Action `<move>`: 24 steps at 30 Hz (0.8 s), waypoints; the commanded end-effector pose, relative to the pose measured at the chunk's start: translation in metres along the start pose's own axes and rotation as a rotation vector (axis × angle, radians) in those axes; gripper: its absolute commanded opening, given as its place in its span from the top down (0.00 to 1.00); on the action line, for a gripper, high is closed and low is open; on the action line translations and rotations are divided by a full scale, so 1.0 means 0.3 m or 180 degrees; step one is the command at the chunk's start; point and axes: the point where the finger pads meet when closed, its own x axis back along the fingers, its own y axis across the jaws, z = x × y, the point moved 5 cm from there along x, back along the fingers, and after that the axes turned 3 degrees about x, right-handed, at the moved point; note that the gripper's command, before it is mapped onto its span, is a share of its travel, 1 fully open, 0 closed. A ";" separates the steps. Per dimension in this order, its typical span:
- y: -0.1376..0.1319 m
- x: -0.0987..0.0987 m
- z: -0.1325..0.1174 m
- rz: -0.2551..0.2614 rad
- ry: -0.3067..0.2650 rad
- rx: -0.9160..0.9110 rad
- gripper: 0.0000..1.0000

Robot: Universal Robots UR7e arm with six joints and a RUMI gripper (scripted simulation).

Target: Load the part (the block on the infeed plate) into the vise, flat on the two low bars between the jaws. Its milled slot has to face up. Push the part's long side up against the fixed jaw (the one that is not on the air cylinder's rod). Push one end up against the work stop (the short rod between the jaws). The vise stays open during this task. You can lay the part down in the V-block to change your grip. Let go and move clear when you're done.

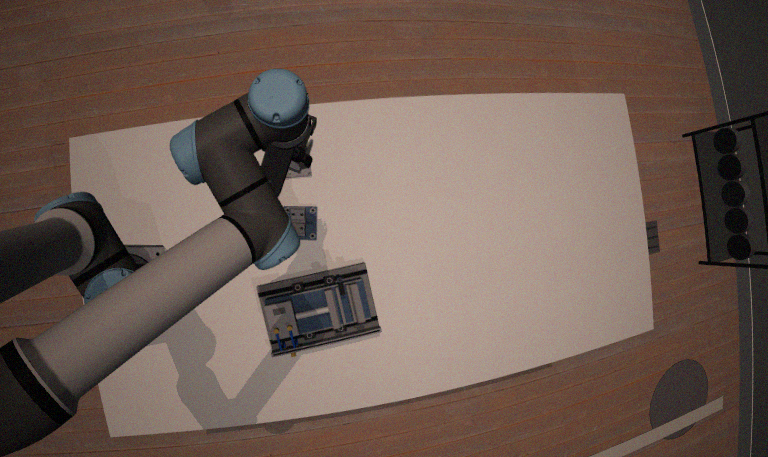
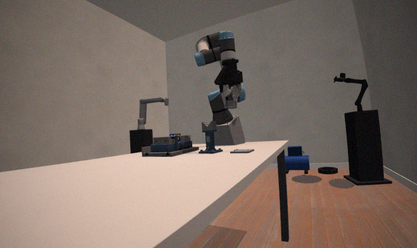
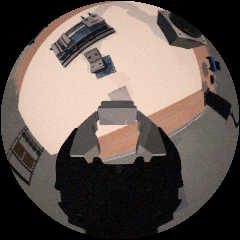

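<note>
My gripper is shut on the part, a grey block held across the fingertips. In the side view the gripper holds it high above the table, over the infeed plate. The plate also shows in the wrist view and, partly under the arm, in the top view. The vise stands open on the table; it also shows in the side view and the wrist view. The V-block stands between plate and vise, seen too in the side view and the wrist view. I cannot tell which way the part's slot faces.
The arm's base sits at the table's far end. A black pedestal with a small arm stands on the floor to the right. A second small arm on a black box stands behind the vise. A blue cylinder lies off the table edge.
</note>
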 end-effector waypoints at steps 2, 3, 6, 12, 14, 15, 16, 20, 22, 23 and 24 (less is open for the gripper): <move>-0.005 0.001 0.011 0.0000 -0.0001 -0.0198 1.00; -0.006 0.001 0.013 -0.0001 -0.0001 -0.0233 1.00; -0.009 0.001 0.019 -0.0002 -0.0001 -0.0338 1.00; -0.012 0.001 0.028 -0.0004 0.0001 -0.0484 1.00; -0.013 0.001 0.032 -0.0005 0.0001 -0.0558 1.00; -0.014 0.001 0.034 -0.0006 0.0001 -0.0596 1.00; -0.015 0.001 0.037 -0.0006 0.0002 -0.0634 1.00; -0.018 0.001 0.045 -0.0008 0.0003 -0.0789 1.00; -0.020 0.001 0.050 -0.0009 0.0003 -0.0869 1.00; -0.021 0.001 0.052 -0.0010 0.0004 -0.0909 1.00; -0.021 0.001 0.054 -0.0010 0.0004 -0.0949 1.00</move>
